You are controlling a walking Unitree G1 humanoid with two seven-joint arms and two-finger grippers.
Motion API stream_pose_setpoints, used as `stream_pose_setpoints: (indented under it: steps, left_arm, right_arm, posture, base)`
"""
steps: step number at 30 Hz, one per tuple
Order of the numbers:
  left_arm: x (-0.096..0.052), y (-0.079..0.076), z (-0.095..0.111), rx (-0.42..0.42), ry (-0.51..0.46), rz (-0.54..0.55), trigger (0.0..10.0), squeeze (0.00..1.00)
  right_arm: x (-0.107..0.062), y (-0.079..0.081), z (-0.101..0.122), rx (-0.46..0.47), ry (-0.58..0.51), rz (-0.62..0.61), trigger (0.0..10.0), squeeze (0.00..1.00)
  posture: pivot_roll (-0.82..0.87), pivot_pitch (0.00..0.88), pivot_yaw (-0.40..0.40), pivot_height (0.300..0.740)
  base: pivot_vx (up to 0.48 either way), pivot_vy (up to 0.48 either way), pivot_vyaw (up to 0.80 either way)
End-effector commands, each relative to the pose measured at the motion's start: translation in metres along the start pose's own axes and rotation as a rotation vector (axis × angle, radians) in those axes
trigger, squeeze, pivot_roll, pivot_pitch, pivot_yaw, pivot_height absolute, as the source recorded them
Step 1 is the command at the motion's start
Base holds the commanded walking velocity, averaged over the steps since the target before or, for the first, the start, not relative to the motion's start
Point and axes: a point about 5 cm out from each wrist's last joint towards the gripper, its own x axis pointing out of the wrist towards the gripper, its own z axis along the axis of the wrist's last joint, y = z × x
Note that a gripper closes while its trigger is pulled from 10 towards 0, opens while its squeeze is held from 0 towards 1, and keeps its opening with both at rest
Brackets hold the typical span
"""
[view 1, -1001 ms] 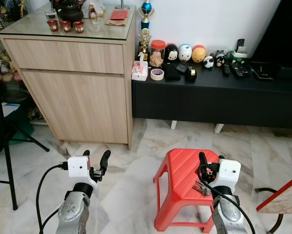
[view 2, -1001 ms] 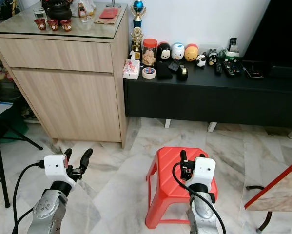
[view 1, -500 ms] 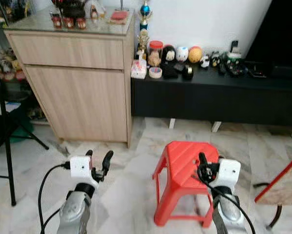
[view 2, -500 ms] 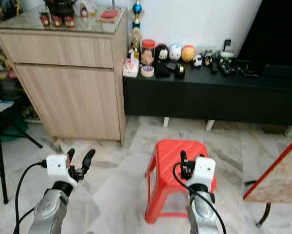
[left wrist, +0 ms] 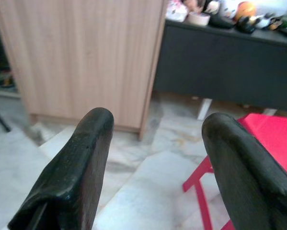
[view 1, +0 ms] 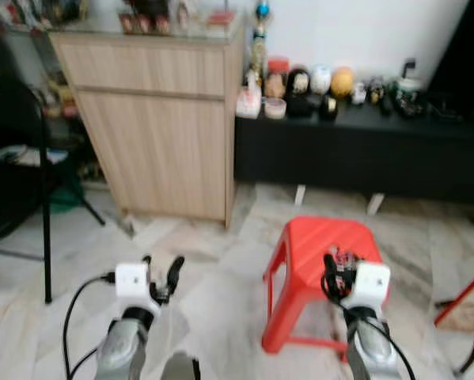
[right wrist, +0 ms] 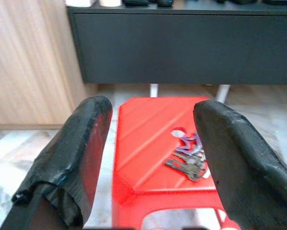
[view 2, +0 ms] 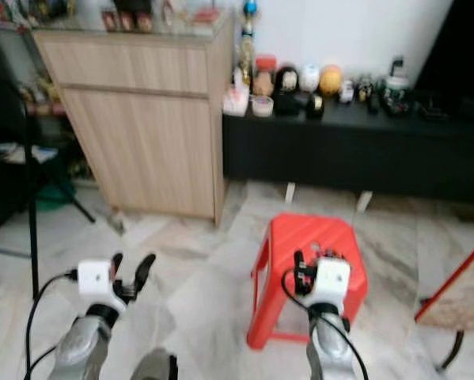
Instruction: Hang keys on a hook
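Note:
A bunch of keys [right wrist: 187, 156] lies on top of a red plastic stool [view 1: 320, 241], toward its right side. My right gripper [right wrist: 153, 106] is open and held low in front of the stool, with the keys a short way ahead between the lines of its fingers [right wrist: 88, 143], and nothing is held. My left gripper [view 1: 161, 271] is also open and empty over the marble floor, to the left of the stool. Its fingers [left wrist: 81, 163] point at the foot of the wooden cabinet.
A light wooden cabinet [view 1: 165, 119] stands ahead on the left, beside a low black bench [view 1: 363, 154] loaded with jars and toys. A black chair [view 1: 19, 166] is at far left. A red-edged board [view 1: 464, 297] leans in at right. The eye views are blurred.
The whole picture has shifted and blurred, so the camera has moved: more of the chair and floor on the left shows. Both grippers stay open, and the keys still lie on the stool.

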Motion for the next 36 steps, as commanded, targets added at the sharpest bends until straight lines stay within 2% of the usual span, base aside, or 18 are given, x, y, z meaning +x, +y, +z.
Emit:
stream_pose_setpoints:
  steps: [1, 17, 19, 20, 36]
  left_arm:
    - [0.0052, -0.0045, 0.0048, 0.0, -0.008, -0.027, 10.0, 0.0]
    - [0.0059, -0.007, 0.0033, 0.003, 0.001, -0.037, 10.0, 0.0]
    - [0.0061, -0.007, 0.0032, 0.0, 0.001, -0.036, 10.0, 0.0]
    - [0.0063, -0.0073, 0.0031, 0.0, 0.001, -0.035, 10.0, 0.0]
    - [0.0064, -0.0055, 0.0047, 0.009, -0.006, -0.026, 10.0, 0.0]
  right_arm:
    - [0.0002, -0.0022, 0.0008, 0.009, -0.001, -0.009, 10.0, 0.0]
    - [0.0017, -0.002, 0.0004, 0.023, 0.005, -0.014, 10.0, 0.0]
    - [0.0019, -0.002, 0.0002, 0.026, 0.005, -0.018, 10.0, 0.0]
    - [0.0018, -0.0026, 0.0009, 0.053, -0.011, -0.032, 10.0, 0.0]
    - [0.0044, -0.0029, 0.0023, 0.057, -0.009, -0.038, 10.0, 0.0]
  posture:
    - [0.02, 0.0, -0.08, 0.657]
    - [0.02, 0.0, -0.085, 0.657]
    - [0.02, 0.0, -0.084, 0.647]
    - [0.02, 0.0, -0.085, 0.639]
    - [0.03, 0.001, -0.086, 0.639]
  base:
    - [0.0, 0.0, 0.0]
    - [0.0, 0.0, 0.0]
    - [0.0, 0.0, 0.0]
    - [0.24, 0.0, 0.0]
    - [0.3, 0.0, 0.0]
